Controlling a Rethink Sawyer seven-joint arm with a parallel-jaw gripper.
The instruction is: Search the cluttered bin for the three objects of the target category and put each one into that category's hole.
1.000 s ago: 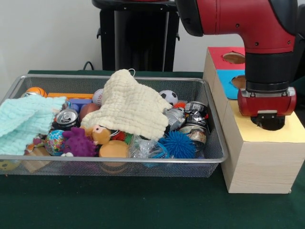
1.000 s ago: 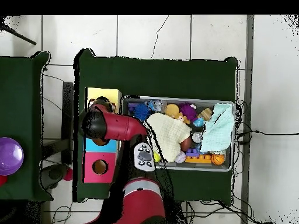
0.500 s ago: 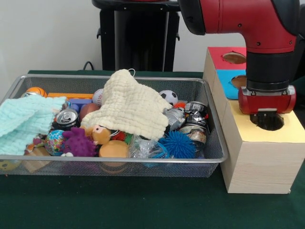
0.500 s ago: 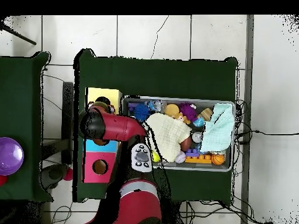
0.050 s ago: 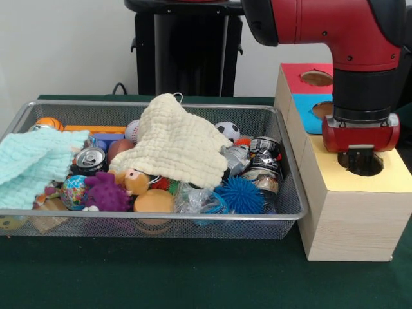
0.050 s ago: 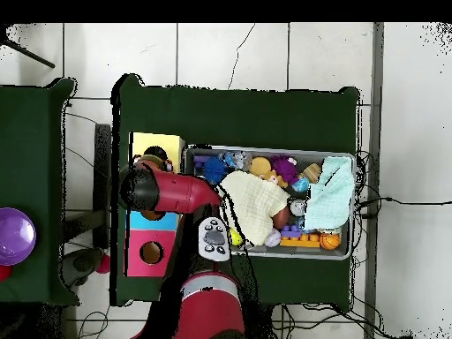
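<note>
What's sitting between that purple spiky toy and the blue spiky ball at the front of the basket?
In the front view, an orange ball and crinkled clear plastic lie between the purple spiky toy and the blue spiky ball.

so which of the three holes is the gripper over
The yellow hole, at the front end of the box. The gripper hangs right above it; the blue hole and red hole lie behind, uncovered.

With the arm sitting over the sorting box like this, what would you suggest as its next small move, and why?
Probably lift straight up, then swing toward the wire bin. The end effector sits at the hole in the yellow panel, with nothing visibly held, and the bin is full of clutter to search.
</note>
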